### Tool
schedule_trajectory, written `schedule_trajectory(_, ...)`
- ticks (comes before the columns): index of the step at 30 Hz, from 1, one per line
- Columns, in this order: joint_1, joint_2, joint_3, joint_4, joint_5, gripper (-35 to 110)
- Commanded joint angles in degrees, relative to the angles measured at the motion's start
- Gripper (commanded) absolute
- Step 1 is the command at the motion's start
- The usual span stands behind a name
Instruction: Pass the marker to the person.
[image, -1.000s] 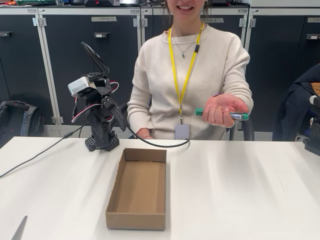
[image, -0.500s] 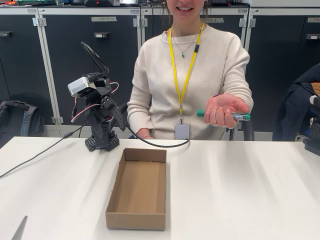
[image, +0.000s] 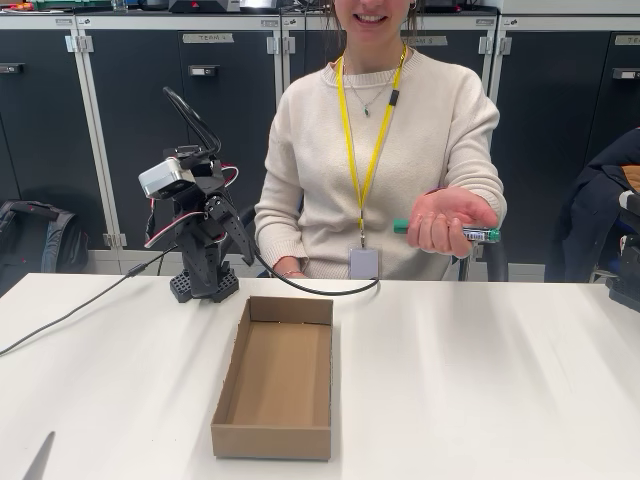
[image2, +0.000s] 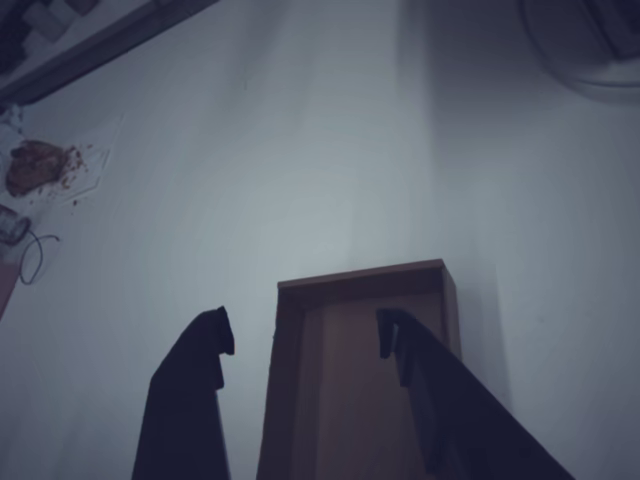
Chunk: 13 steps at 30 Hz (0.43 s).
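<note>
The person (image: 375, 140) sits behind the table in a cream sweater with a yellow lanyard. Her raised hand (image: 447, 218) on the right of the fixed view holds the marker (image: 478, 233), which lies level with its green cap pointing left. My gripper (image: 235, 235) is folded back over the arm's base at the table's far left, well away from the hand. In the wrist view my gripper (image2: 305, 335) is open, with nothing between its two dark fingers, and it points more sideways than down.
An open cardboard box (image: 275, 385) (image2: 360, 290) lies on the white table in front of the arm. A black cable (image: 80, 310) runs from the base across the table's left side. Dark cabinets stand behind the person.
The arm has shifted slightly, its wrist camera dipping a little. The person's hand with the marker stays almost where it was.
</note>
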Motion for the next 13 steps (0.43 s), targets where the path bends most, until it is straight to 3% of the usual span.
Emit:
schedule_trajectory(1,-0.53,2.37,0.44,-1.67,0.35,32)
schedule_trajectory(13,-0.18,2.20,-0.79,0.09,0.35,33)
